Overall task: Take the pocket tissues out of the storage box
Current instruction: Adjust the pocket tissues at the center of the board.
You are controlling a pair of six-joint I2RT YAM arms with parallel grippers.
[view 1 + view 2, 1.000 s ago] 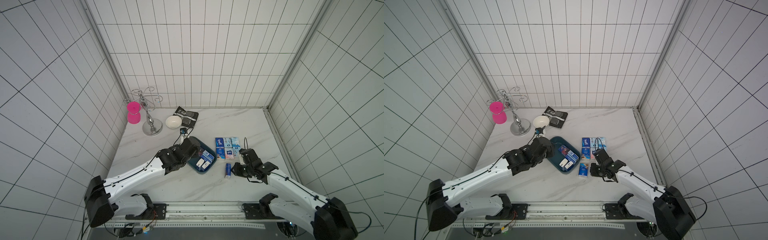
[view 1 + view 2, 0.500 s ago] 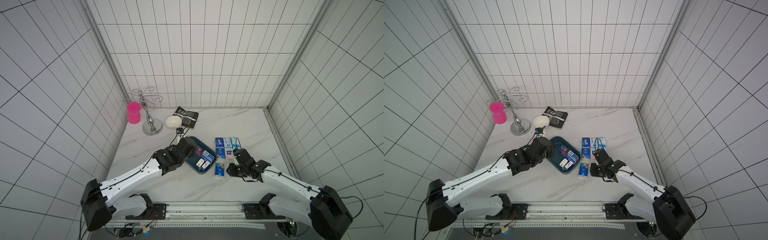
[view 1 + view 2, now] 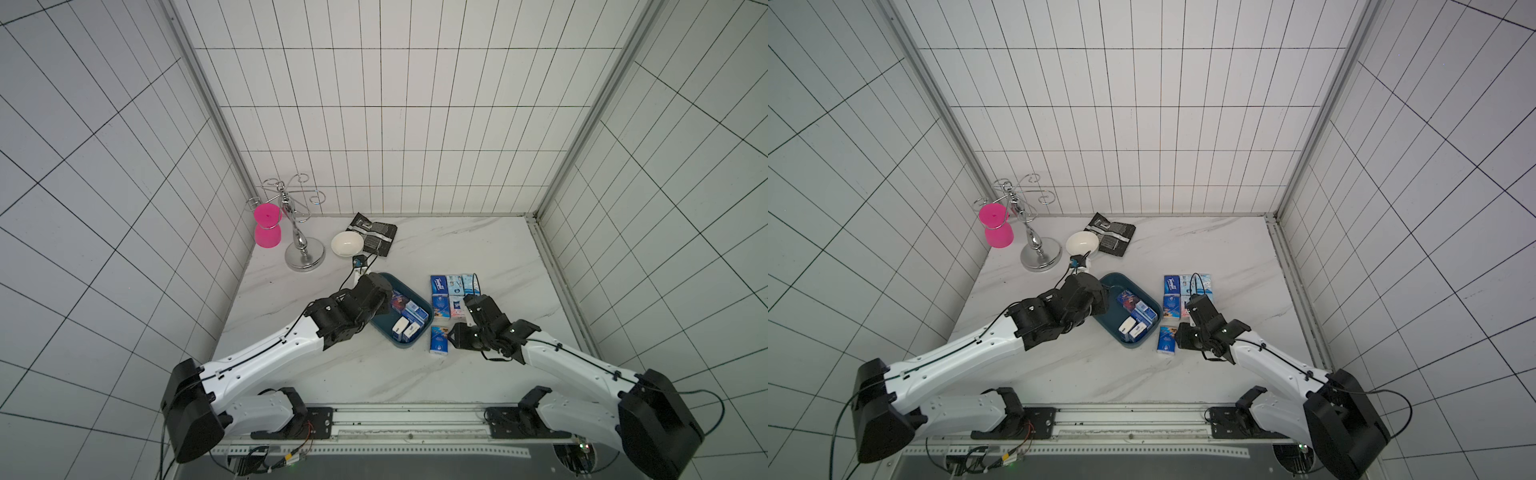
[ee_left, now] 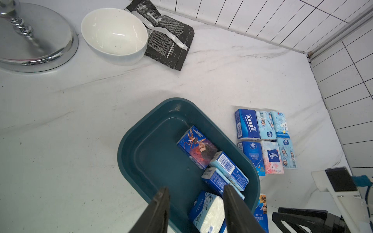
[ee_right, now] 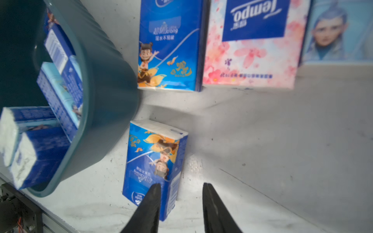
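Observation:
The dark teal storage box (image 3: 409,286) (image 4: 157,153) stands mid-table with several pocket tissues (image 3: 409,320) (image 4: 196,146) in it. Six more packets (image 3: 453,297) lie in a block to its right. One dark blue packet (image 3: 439,340) (image 5: 155,159) lies flat on the table by the box's near corner. My right gripper (image 5: 181,184) is open at that packet's near end, one finger over its corner, the other on bare table. My left gripper (image 4: 194,188) is open over the box's near end, above a white and blue packet (image 4: 210,211), holding nothing.
A white bowl (image 3: 348,243), a black-and-silver pouch (image 3: 374,232), a chrome stand (image 3: 301,245) and a pink cup (image 3: 268,226) sit at the back left. Tiled walls close in the table at the back and on both sides.
My right arm carried the dark blue packet left to the box's near corner, then its jaws widened and let it go. The left arm drew back slightly and now holds still.

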